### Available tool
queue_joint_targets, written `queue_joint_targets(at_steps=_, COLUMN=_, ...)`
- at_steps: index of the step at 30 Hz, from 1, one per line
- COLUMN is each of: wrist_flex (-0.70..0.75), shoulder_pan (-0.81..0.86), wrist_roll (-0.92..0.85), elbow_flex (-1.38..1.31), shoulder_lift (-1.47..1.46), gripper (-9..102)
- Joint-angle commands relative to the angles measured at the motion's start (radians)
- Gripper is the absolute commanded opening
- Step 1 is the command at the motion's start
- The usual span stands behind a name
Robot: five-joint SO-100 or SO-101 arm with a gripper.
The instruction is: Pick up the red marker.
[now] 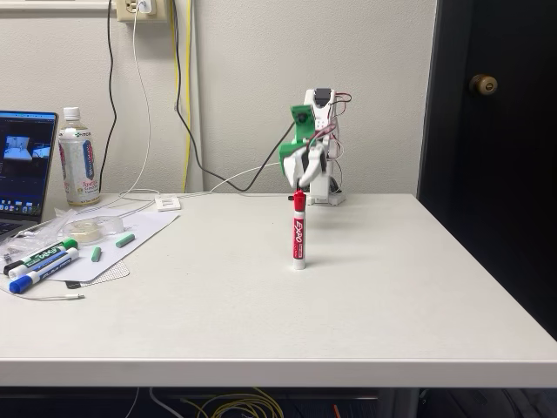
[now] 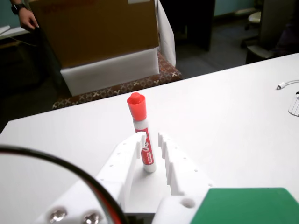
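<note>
The red marker [image 1: 298, 235] stands upright on its base near the middle of the white table [image 1: 348, 296], red cap up. My gripper [image 1: 300, 185] hangs just behind and above the cap in the fixed view. In the wrist view the two white fingers [image 2: 128, 156] frame the red marker [image 2: 136, 105]. Its lower body shows in the narrow gap between them and its cap rises past the fingertips. The gripper [image 2: 150, 135] is open. The left finger looks close to the marker's body, and whether it touches cannot be told.
At the table's left lie a green-capped marker [image 1: 45, 254] and a blue-capped marker [image 1: 36, 272] on a sheet, with a tape roll [image 1: 87, 228], a bottle [image 1: 78, 157] and a laptop [image 1: 22, 165]. Cables run along the wall. Beyond the table edge stands a cardboard box [image 2: 93, 28].
</note>
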Motion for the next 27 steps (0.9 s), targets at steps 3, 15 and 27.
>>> queue_joint_targets(at_steps=3, wrist_flex=-0.313, shoulder_pan=-0.011, wrist_roll=-0.008, elbow_flex=0.032, shoulder_lift=-0.135, gripper=7)
queue_joint_targets(at_steps=15, wrist_flex=-0.838, shoulder_pan=-0.014, wrist_roll=-0.028, elbow_flex=0.011, shoulder_lift=-0.581, gripper=13)
queue_joint_targets(at_steps=27, wrist_flex=-0.899, shoulder_pan=-0.020, wrist_roll=-0.031, elbow_flex=-0.064, shoulder_lift=-0.738, gripper=14)
